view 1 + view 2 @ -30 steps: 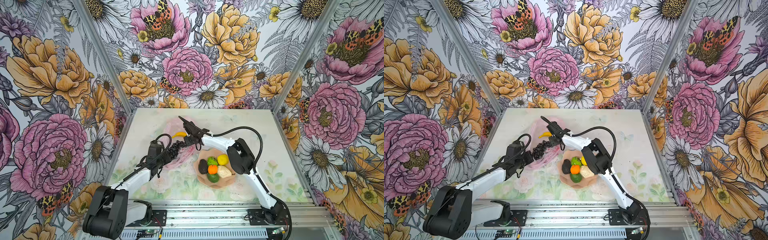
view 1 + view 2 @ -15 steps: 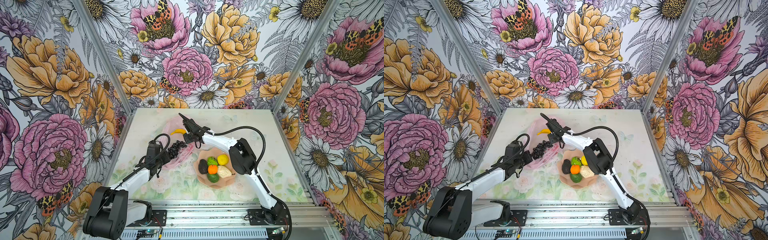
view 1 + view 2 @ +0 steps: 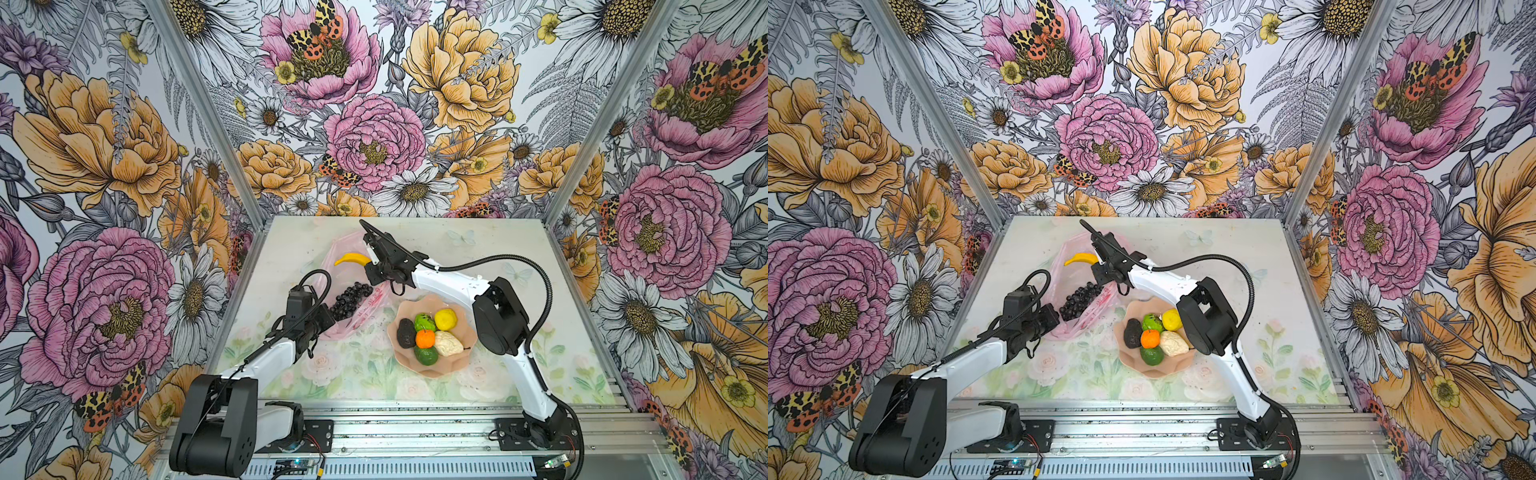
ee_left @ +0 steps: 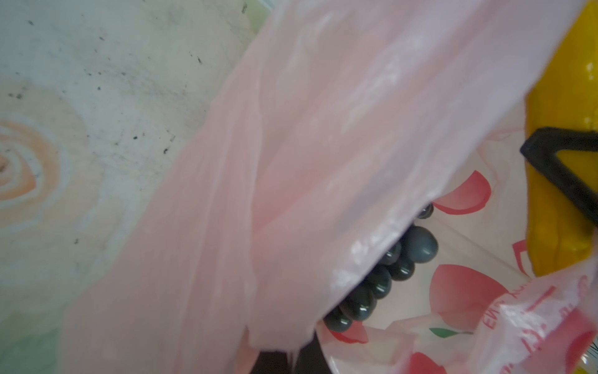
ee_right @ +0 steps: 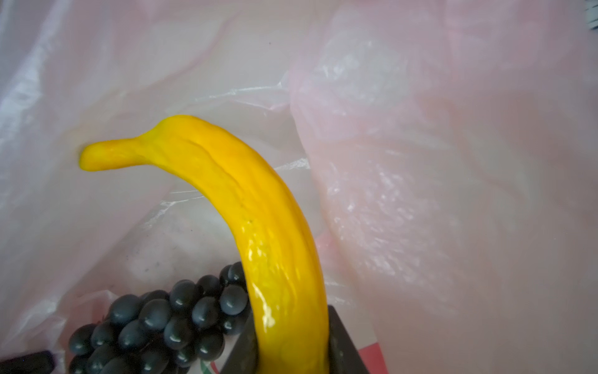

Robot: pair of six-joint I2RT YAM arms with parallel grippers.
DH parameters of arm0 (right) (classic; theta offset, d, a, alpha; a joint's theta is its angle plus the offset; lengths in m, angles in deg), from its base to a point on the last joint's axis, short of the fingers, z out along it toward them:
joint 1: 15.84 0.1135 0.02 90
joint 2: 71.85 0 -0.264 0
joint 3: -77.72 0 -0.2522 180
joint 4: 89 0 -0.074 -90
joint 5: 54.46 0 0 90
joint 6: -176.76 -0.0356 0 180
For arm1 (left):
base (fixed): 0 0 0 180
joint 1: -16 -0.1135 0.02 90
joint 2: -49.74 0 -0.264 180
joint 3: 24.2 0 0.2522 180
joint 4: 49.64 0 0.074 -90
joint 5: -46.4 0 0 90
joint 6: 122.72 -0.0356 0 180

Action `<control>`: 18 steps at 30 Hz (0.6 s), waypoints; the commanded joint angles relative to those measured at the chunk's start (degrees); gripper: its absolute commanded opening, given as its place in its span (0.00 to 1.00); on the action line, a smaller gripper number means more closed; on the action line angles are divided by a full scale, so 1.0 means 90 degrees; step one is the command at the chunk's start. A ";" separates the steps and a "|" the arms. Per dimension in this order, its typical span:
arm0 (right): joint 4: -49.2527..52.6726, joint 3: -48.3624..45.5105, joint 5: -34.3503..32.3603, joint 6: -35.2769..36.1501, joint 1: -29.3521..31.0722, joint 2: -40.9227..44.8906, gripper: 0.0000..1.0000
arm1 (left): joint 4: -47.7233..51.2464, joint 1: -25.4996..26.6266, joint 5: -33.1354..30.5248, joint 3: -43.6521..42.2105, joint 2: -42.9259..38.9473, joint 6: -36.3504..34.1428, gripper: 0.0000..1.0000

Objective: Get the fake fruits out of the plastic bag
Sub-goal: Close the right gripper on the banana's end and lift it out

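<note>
1. Right claw [image 5: 291, 356]: pinching the thick end of the banana [image 5: 259, 210]. One dark finger sits on each side of the fruit. In both top views the banana juts from the claw toward the left wall, above the far half of the bag [image 3: 370, 305], with its thin stem end farthest from the claw.

2. Left claw [image 3: 326, 322]: pressed together at the near edge of the bag. I read it as nipping the film there, though the wrist view shows only a dark blur under the plastic.

3. Grapes [image 3: 351, 299]: inside the open bag, just beyond the left claw and below the banana.

4. Bowl [image 3: 440, 372]: on the table [image 3: 498, 249] right of the bag. It holds the lemon [image 3: 445, 318], two green fruits [image 3: 424, 322], the orange [image 3: 424, 338], a black oval [image 3: 406, 332] and a cream lumpy piece [image 3: 448, 344], all touching.

5. Surfaces: the bag is thin, crinkled, translucent pink film with red print. The banana is glossy yellow with length-wise ridges. The grapes are smooth dark beads. The bowl is peach with a scalloped rim.

6. Hidden: the film covers part of the grapes in the left wrist view, and the banana is cut off at that picture's edge.
</note>
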 commanded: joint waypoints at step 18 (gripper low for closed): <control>-0.2506 -0.1855 0.0537 -0.0684 -0.0110 0.1498 0.18 | -0.0207 -0.0105 0.0253 0.0012 0.0077 0.0040 0.00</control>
